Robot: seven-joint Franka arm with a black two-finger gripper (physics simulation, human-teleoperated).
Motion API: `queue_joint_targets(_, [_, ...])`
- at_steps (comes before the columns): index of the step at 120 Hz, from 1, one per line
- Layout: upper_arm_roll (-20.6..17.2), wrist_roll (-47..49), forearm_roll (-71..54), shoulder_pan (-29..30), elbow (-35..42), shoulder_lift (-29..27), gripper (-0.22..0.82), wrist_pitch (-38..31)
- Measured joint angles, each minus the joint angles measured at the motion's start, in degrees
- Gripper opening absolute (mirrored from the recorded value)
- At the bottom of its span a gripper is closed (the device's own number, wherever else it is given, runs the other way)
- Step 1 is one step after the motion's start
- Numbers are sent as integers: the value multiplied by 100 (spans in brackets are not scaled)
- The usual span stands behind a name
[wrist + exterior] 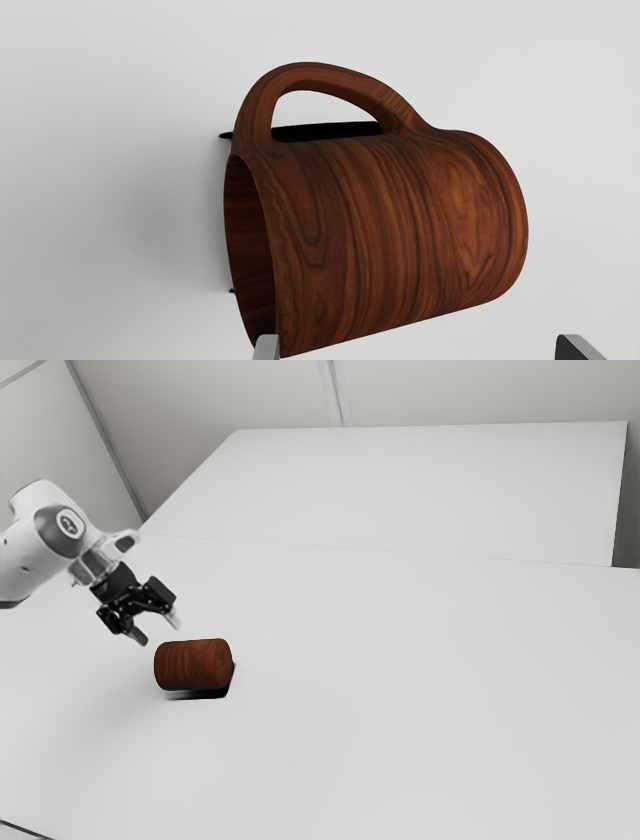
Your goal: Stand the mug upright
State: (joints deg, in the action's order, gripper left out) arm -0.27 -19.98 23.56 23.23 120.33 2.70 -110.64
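Observation:
In the exterior view my gripper [158, 628] hangs above the table, up and to the left of the brown wooden mug [193, 665]. The wrist view has the mug [390, 225] lying on its side, its mouth facing one way and its rounded base the other, with the handle [320, 72] sticking out from its side. My gripper [417, 345] is open, fingertips wide apart; one tip overlaps the mug's rim in the picture, the other is past its base end. Nothing is held between them.
A white table [420, 690] carries the mug. Behind it stands a raised white surface [420, 490], with pale walls beyond. A dark shadow lies under the mug.

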Motion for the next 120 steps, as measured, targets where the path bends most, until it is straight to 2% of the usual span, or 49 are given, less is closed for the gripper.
queue_joint_targets(28, [-8, -413, 450, 428, 0, 248, 60, -94])
queue_joint_targets(66, [-8, -1048, 1313, 585, 131, 611, 60, -101])
queue_joint_targets(108, [-8, -2010, 2958, 801, 554, 747, 60, 167])
queue_joint_targets(114, [-9, -2152, 3137, 805, 592, 762, 57, 246])
queue_joint_targets(120, [-8, -2282, 3281, 806, 623, 768, 48, 315])
